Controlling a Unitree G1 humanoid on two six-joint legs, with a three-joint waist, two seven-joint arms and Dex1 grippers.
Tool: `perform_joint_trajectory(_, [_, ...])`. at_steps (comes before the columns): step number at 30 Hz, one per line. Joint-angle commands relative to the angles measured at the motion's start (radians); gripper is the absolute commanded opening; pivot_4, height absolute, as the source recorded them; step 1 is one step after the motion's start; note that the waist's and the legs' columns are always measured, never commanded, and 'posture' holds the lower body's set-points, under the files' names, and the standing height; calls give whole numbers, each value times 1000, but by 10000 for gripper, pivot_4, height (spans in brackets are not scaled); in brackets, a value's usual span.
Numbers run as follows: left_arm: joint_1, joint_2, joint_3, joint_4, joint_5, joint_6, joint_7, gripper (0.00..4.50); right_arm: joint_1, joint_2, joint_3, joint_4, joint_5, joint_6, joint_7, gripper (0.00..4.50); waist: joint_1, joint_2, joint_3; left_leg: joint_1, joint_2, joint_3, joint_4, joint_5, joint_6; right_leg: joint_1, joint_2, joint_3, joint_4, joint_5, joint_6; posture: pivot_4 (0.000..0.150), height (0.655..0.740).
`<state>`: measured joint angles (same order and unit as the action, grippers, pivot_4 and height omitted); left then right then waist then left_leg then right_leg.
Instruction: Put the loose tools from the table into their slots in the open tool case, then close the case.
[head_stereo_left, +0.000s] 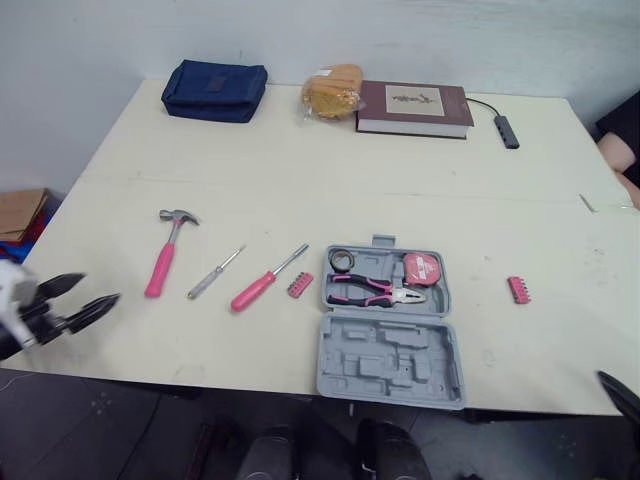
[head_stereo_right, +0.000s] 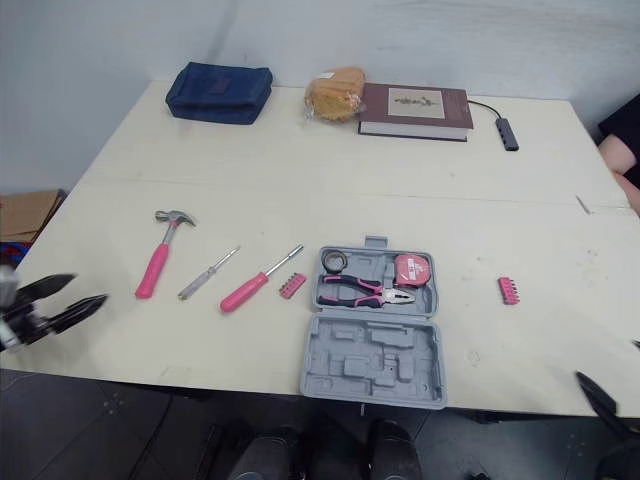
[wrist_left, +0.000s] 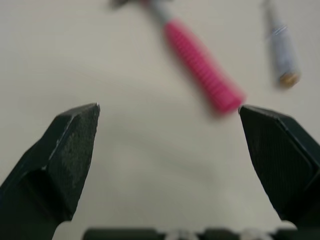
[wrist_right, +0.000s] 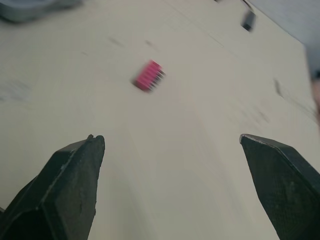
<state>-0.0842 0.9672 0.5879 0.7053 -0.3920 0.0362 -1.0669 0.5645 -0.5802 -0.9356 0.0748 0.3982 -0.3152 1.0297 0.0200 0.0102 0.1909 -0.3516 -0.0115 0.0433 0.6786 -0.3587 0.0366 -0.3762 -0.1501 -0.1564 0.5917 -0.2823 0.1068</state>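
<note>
Hammer (wrist_left: 202, 75) lies before the spread left gripper (wrist_left: 169, 107), bit strip (wrist_right: 148, 76) before right gripper (wrist_right: 172, 137).

Looks like a plain office or work room. Big pale counter (head_stereo_left: 300, 170) against a bare white wall (head_stereo_left: 300, 40). Along the far edge, a thick book (head_stereo_left: 413, 108), a blue pouch (head_stereo_left: 214, 90) and a small grey plug box (head_stereo_left: 508, 131) on a cable. Brown cardboard box (head_stereo_left: 20, 213) on the floor beside.

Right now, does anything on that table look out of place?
One pink bit holder lies alone right of the open tool case, far from the hammer and screwdrivers on its left. Nothing looks spilled or damaged.
</note>
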Motion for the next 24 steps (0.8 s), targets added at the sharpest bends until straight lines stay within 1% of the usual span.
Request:
perform_joint_trajectory(1, [-2,43,85,137,-4,-72,92,44819,12,-5,-34,131,4,-131,-4,45000,2,0,0,0,0,0,0,0,0,0,0,0,0,0,0,1500,7400])
perform_joint_trajectory(3, [-5,47,102,185,-5,-100,131,44819,1,-10,-31,175,10,-174,-13,45000,3,1,0,0,0,0,0,-1,-1,0,-2,1,-1,0,0,1500,7400])
perform_joint_trajectory(4, [-4,45,101,192,-6,-108,134,44819,-6,-13,-27,194,14,-191,-18,45000,2,1,0,1,0,1,1,-3,-4,0,-2,1,-1,0,0,1500,7400])
perform_joint_trajectory(8, [-10,29,87,175,-15,-118,120,44819,-19,-26,-3,241,30,-236,-10,45000,1,1,0,3,1,3,0,-3,-6,0,-3,3,0,0,-1,1500,7400])
perform_joint_trajectory(11, [-68,-11,32,43,-38,-77,89,44819,-83,-33,68,244,75,-248,57,45000,2,1,0,6,3,5,0,-4,-7,1,-2,4,1,-1,-2,1500,7400])
perform_joint_trajectory(13, [-80,-27,-5,-51,-49,-45,50,44819,-112,-41,104,230,87,-261,84,45000,2,1,0,7,3,7,0,-4,-7,1,-2,7,2,-1,-2,1500,7400])
perform_joint_trajectory(18, [-101,-49,-100,-315,-73,104,39,44819,-152,-45,175,132,142,-237,122,45000,0,1,1,12,6,15,-3,-3,-4,1,2,11,7,-2,-3,1500,7400])
perform_joint_trajectory(20, [-129,-46,-182,-444,-70,212,48,44819,-167,-37,234,25,174,-200,126,45000,0,1,1,14,6,17,-4,-3,-4,1,2,13,7,-2,-4,1500,7400])
perform_joint_trajectory(22, [-168,-37,-248,-514,-55,346,96,44819,-175,-33,289,-90,205,-149,113,45000,-2,1,1,16,6,20,-4,-3,-3,1,2,16,8,-2,-3,1500,7400])
perform_joint_trajectory(24, [-191,-35,-281,-563,-52,412,115,44819,-173,-38,330,-179,210,-115,103,45000,-4,2,1,17,6,22,-4,-4,-3,0,3,19,10,-2,-3,1500,7400])
